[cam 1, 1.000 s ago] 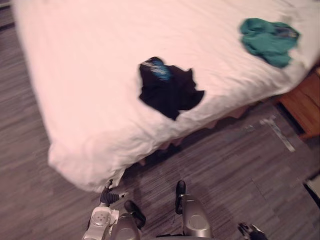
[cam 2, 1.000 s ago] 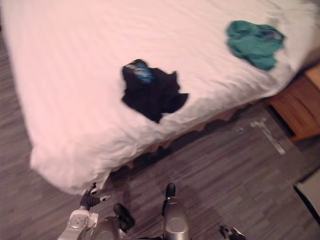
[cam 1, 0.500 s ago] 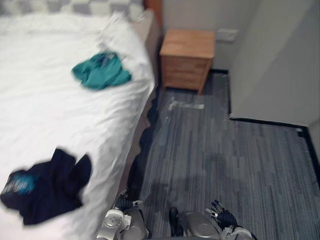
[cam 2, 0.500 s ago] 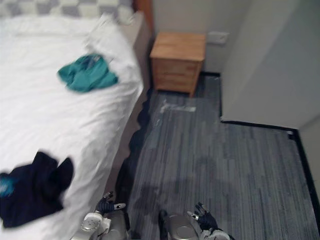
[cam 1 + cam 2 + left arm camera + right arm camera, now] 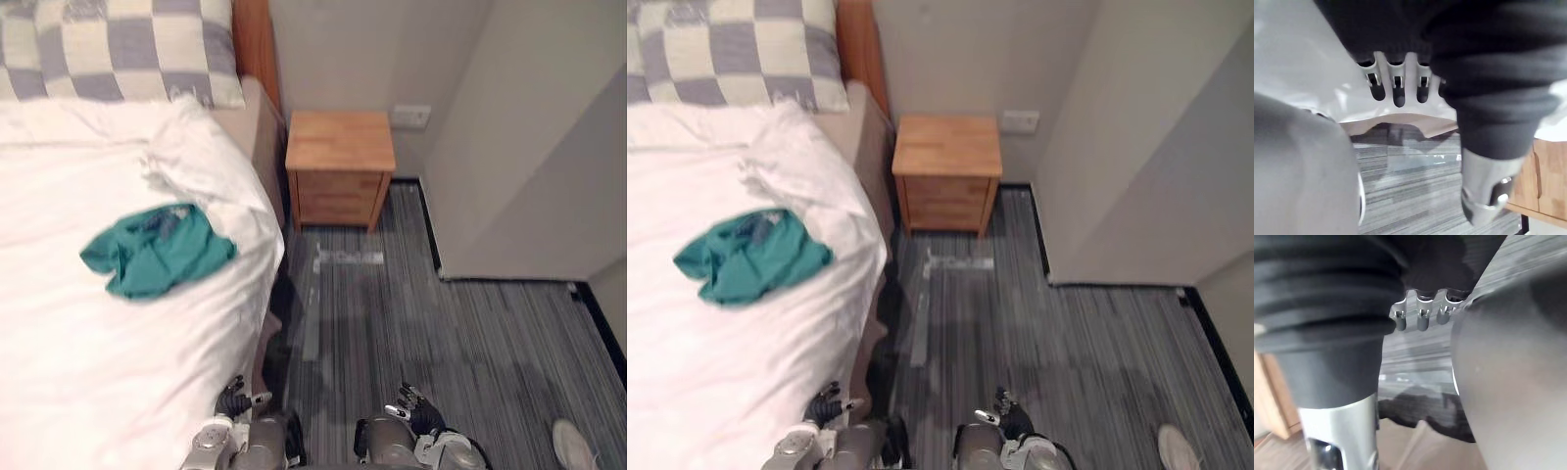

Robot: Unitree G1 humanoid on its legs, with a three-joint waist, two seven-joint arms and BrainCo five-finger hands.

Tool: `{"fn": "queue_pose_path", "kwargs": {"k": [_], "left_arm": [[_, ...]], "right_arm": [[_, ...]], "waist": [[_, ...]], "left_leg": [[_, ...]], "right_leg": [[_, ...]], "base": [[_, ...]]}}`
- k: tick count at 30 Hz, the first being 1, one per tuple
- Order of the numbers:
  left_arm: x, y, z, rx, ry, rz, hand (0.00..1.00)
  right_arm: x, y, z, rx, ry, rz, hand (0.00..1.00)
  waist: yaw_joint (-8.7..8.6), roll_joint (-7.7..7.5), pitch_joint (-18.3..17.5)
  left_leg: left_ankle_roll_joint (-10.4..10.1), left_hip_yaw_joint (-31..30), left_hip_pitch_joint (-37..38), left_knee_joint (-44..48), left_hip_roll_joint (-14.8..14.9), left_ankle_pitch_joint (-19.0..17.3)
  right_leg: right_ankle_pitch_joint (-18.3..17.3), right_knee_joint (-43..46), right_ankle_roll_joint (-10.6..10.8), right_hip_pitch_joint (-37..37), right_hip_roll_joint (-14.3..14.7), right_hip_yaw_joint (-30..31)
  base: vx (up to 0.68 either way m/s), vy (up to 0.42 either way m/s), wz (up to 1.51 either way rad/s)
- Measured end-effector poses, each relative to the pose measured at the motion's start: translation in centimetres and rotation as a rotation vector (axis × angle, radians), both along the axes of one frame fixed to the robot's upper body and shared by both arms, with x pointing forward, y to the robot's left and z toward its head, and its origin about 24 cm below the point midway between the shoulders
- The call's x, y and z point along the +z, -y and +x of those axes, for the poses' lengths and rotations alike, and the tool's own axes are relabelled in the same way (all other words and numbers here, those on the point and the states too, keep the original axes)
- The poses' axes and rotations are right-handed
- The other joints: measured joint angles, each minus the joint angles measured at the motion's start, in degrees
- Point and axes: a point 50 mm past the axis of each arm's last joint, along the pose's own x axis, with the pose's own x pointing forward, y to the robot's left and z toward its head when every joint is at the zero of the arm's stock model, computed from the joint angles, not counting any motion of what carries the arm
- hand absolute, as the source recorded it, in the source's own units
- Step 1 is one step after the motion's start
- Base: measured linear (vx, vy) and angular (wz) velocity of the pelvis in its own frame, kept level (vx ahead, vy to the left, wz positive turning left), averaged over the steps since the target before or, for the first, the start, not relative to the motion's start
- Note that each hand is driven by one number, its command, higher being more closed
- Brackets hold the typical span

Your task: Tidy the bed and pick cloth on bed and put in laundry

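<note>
Where the bed [image 5: 88, 382] takes up the left side, its white duvet is rumpled toward the head, under a grey-and-cream checked pillow [image 5: 118, 49]. The teal cloth [image 5: 157, 252] lies crumpled on the duvet, near the bed's right edge and short of the pillow, touching nothing but the bedding. It is well apart from both hands.

The left hand [image 5: 233, 399] hangs low, just beside the bed's edge. In the left wrist view its fingers [image 5: 1398, 93] are loose and nearly straight, and they grasp nothing.

A wooden headboard [image 5: 255, 44] stands behind the pillow. Just to its right a wooden nightstand [image 5: 340, 164] sits against the wall, with a wall socket [image 5: 409, 116] above its right corner. Pale tape strips [image 5: 350, 258] mark the grey striped carpet [image 5: 480, 333] in front of the nightstand.

The right hand [image 5: 419, 409] hangs low over the carpet. Its fingers [image 5: 1421, 319] are likewise relaxed and empty.

A white wall panel [image 5: 549, 147] juts in on the right. A person's white shoe [image 5: 573, 446] rests on the carpet at the lower right.
</note>
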Motion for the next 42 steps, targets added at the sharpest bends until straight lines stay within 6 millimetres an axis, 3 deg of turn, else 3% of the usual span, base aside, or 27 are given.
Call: {"fn": "queue_pose_path", "kwargs": {"k": [3, 4, 6, 7, 8, 9, 10, 13, 14, 15, 17, 18, 19, 20, 22, 24, 26, 27, 29, 30, 34, 35, 37, 38, 40, 41, 42], "left_arm": [[0.1, -0.4, 0.0, 0.028, 0.016, 0.002, 0.00], [0.1, -0.6, -0.6, 0.075, 0.024, -0.006, 0.00], [-0.1, -0.7, -1.5, 0.114, 0.025, -0.009, 0.00], [-0.1, -0.2, -1.5, 0.128, 0.043, -0.025, 0.00], [-0.1, 0.2, -1.3, 0.129, 0.049, -0.039, 0.00], [0.0, 0.6, -1.0, 0.130, 0.060, -0.059, 0.00], [-0.1, 0.5, -1.2, 0.135, 0.052, -0.069, 0.00], [-0.2, 0.2, -2.2, 0.097, 0.044, -0.090, 0.00], [-0.2, 0.3, -2.3, 0.079, 0.049, -0.095, 0.00], [-0.2, 0.3, -2.7, 0.063, 0.047, -0.095, 0.00], [-0.3, 0.3, -3.3, 0.065, 0.037, -0.106, 0.00], [-0.5, -0.4, -4.2, 0.088, 0.013, -0.099, 0.00], [-0.5, -0.9, -4.3, 0.096, 0.007, -0.089, 0.00], [-0.5, -1.3, -4.5, 0.111, -0.004, -0.080, 0.00], [-0.5, -1.5, -4.7, 0.138, -0.014, -0.068, 0.00], [-0.6, -1.8, -5.5, 0.165, -0.025, -0.067, 0.00], [-0.4, -2.3, -5.4, 0.163, -0.011, -0.053, 0.00], [-0.3, -2.8, -5.4, 0.163, -0.008, -0.040, 0.00], [0.0, -4.4, -6.2, 0.163, -0.027, 0.004, 0.00], [-0.2, -4.7, -6.5, 0.181, -0.051, 0.007, 0.00], [-0.7, -2.7, -7.0, 0.176, -0.068, -0.101, 0.00], [-0.9, -2.2, -7.1, 0.180, -0.072, -0.118, 0.00], [-0.9, -2.0, -7.1, 0.198, -0.073, -0.121, 0.00], [-0.9, -2.1, -7.0, 0.203, -0.070, -0.111, 0.00], [-0.8, -2.2, -6.9, 0.179, -0.074, -0.090, 0.00], [-0.9, -1.9, -6.7, 0.172, -0.090, -0.081, 0.00], [-0.9, -1.8, -6.6, 0.165, -0.097, -0.076, 0.00]], "right_arm": [[0.0, 0.0, -0.2, -0.020, 0.003, 0.008, 0.00], [0.0, 0.1, -0.2, -0.019, -0.001, 0.000, 0.00], [0.2, 0.6, -0.2, -0.021, 0.002, -0.006, 0.00], [0.4, 1.3, -0.2, -0.017, 0.002, -0.028, 0.00], [0.6, 1.8, 0.1, -0.011, 0.005, -0.043, 0.00], [0.9, 2.5, 0.6, -0.002, 0.012, -0.062, 0.00], [1.4, 2.8, 1.4, -0.003, 0.036, -0.070, 0.00], [3.4, 3.0, 3.6, -0.029, 0.163, -0.098, 0.00], [4.0, 3.3, 4.1, -0.051, 0.196, -0.109, 0.00], [4.7, 3.8, 4.6, -0.084, 0.228, -0.130, 0.00], [5.7, 4.2, 5.5, -0.106, 0.277, -0.154, 0.00], [6.4, 4.1, 6.4, -0.116, 0.311, -0.163, 0.00], [6.7, 4.1, 6.8, -0.124, 0.324, -0.168, 0.00], [7.9, 4.5, 8.0, -0.157, 0.380, -0.193, 0.00], [9.2, 5.3, 8.7, -0.229, 0.437, -0.224, 0.00], [12.4, 6.2, 9.1, -0.298, 0.579, -0.305, 0.00], [16.3, 6.6, 8.9, -0.339, 0.750, -0.388, 0.00], [18.2, 6.8, 8.7, -0.354, 0.829, -0.426, 0.00], [21.1, 6.3, 9.2, -0.322, 0.947, -0.484, 0.00], [22.3, 6.1, 10.4, -0.285, 0.986, -0.519, 0.00], [26.2, 5.0, 15.2, -0.106, 1.049, -0.659, 0.00], [26.5, 4.8, 16.0, -0.073, 1.029, -0.694, 0.00], [25.8, 4.8, 16.8, -0.032, 0.958, -0.725, 0.00], [25.2, 4.8, 17.2, 0.014, 0.904, -0.737, 0.00], [24.3, 4.4, 17.4, 0.082, 0.851, -0.754, 0.00], [23.7, 4.1, 17.4, 0.112, 0.817, -0.760, 0.00], [23.1, 3.9, 17.5, 0.123, 0.787, -0.755, 0.00]], "waist": [[0.07, -1.87, 0.26], [0.17, -1.71, -0.12], [0.32, -0.60, -1.38], [0.03, 2.11, -1.59], [0.00, 3.70, -1.45], [1.05, 5.80, -0.83], [1.14, 6.41, -0.80], [1.02, 5.83, -1.27], [0.99, 6.05, -1.41], [0.96, 6.35, -1.55], [1.38, 6.35, -1.57], [2.04, 5.26, -1.65], [2.27, 3.77, -1.77], [2.33, 2.49, -1.79], [2.16, 2.23, -1.62], [0.68, 2.26, -2.15], [-1.09, 1.54, -2.91], [-1.96, 0.57, -3.49], [-1.42, -3.67, -5.89], [-0.35, -4.33, -6.56], [1.81, -0.04, -6.82], [2.04, 0.55, -6.72], [2.20, 0.87, -6.66], [2.78, 0.93, -6.65], [2.83, 1.09, -6.72], [2.47, 2.61, -6.70], [2.06, 2.60, -6.65]], "left_leg": [[-2.44, -5.61, 1.60, 1.57, -0.76, -4.44], [-3.95, -9.52, 3.69, 4.33, 0.52, -8.91], [-3.84, -11.53, 6.10, 5.94, 2.86, -10.54], [-2.03, -11.24, -0.73, 20.55, 6.30, -7.73], [-1.97, -10.85, -3.79, 27.17, 8.37, -4.60], [-2.60, -9.77, -8.09, 34.97, 11.15, -2.20], [-3.97, -7.16, -9.40, 35.32, 11.06, -3.07], [-5.05, 10.47, -10.89, 13.59, 4.16, -1.79], [-3.91, 16.73, -11.54, 7.99, 3.12, 0.85], [-0.53, 23.64, -12.82, 4.26, 2.73, 3.40], [2.86, 26.60, -14.38, 3.73, 2.64, 6.09], [8.48, 26.22, -14.48, 5.59, 2.29, 4.63], [7.98, 25.88, -14.71, 6.52, 1.66, 4.01], [8.17, 23.01, -14.39, 5.73, -0.27, 2.64], [7.36, 17.35, -12.57, 4.92, -1.26, 2.51], [5.57, 6.22, -9.18, 0.23, -3.14, 4.10], [4.53, -3.23, -8.98, -2.26, -4.68, 5.65], [3.33, -7.01, -9.23, -2.74, -5.53, 6.37], [0.89, -12.76, -9.89, -2.35, -8.33, 6.78], [-0.47, -14.68, -9.83, -1.38, -7.95, 6.52], [-3.61, -13.91, -8.60, -4.69, -2.36, 7.95], [-3.63, -9.58, -8.61, -4.33, -0.36, 7.88], [-3.08, 1.83, -9.00, 0.56, 4.51, 6.97], [-1.02, 6.60, -9.12, 6.12, 7.36, 5.65], [0.23, 9.04, -9.56, 12.32, 10.14, 4.34], [-2.75, 9.28, -9.35, 9.59, 9.78, 3.92], [-4.17, 9.00, -8.71, 7.08, 8.87, 3.67]], "right_leg": [[8.48, -13.28, 4.53, -1.64, -3.08, 6.70], [9.20, -6.50, 3.24, -1.80, -3.68, 7.56], [10.72, 1.51, 1.35, -2.67, -2.38, 5.97], [7.49, 6.21, -1.93, -2.02, -1.49, 2.45], [6.26, 5.77, -2.58, -0.26, -0.54, 0.88], [5.27, 3.05, -3.77, 3.78, 1.08, -0.96], [5.24, 0.49, -4.80, 7.14, 1.29, -1.84], [5.46, -8.77, -4.79, 16.35, -1.23, -7.65], [5.34, -10.14, -4.58, 17.96, -1.16, -9.78], [4.14, -10.56, -4.17, 19.21, -0.44, -12.12], [-1.21, -5.79, -3.40, 19.70, 0.36, -14.76], [-5.79, 1.29, -2.16, 18.61, -1.06, -15.21], [-7.21, 6.22, -1.28, 17.14, -2.66, -15.19], [-5.33, 19.53, -0.92, 12.16, -6.36, -14.16], [-5.20, 26.95, -3.17, 8.94, -6.49, -11.16], [-8.84, 17.91, -4.21, 8.02, -0.83, -2.18], [-8.25, 11.50, -3.14, 5.33, 3.41, 10.36], [-6.82, 7.85, -1.68, 4.55, 3.96, 16.17], [5.52, -4.33, 0.29, 4.52, 0.68, 20.60], [5.42, -5.19, -0.24, 5.80, 0.61, 18.62], [8.64, -14.23, -3.09, 12.48, 3.65, 11.77], [8.81, -14.82, -3.34, 13.81, 3.83, 9.52], [8.52, -14.59, -4.67, 15.38, 3.93, 6.20], [7.92, -13.88, -5.63, 15.86, 3.49, 4.75], [6.48, -12.57, -5.75, 15.60, 2.63, 2.36], [5.62, -11.66, -4.52, 15.33, 2.17, 1.01], [5.39, -11.62, -4.15, 15.33, 1.61, 0.29]], "base": [[0.51, -0.207, 1.29], [0.60, -0.345, 1.06], [0.72, -0.462, 1.15], [0.77, -0.498, 1.20], [0.73, -0.418, 0.93], [0.44, -0.243, 0.45], [0.55, -0.267, 0.41], [0.47, -0.230, 0.57], [0.52, -0.227, 0.96], [0.35, -0.124, 0.84], [0.42, -0.083, 0.79], [0.39, -0.040, 0.63], [0.44, -0.034, 0.76], [0.44, -0.079, 1.08], [0.34, -0.093, 1.32], [0.34, -0.213, 2.14], [0.26, -0.251, 2.72], [0.24, -0.327, 3.09], [0.29, -0.449, 2.02], [0.27, -0.424, 0.90], [0.16, -0.259, 0.69], [0.06, -0.222, 0.95], [0.03, -0.156, 0.74], [0.00, -0.073, 0.59], [-0.03, 0.046, 0.57], [-0.05, 0.140, 0.57], [-0.04, 0.152, 0.71]]}}
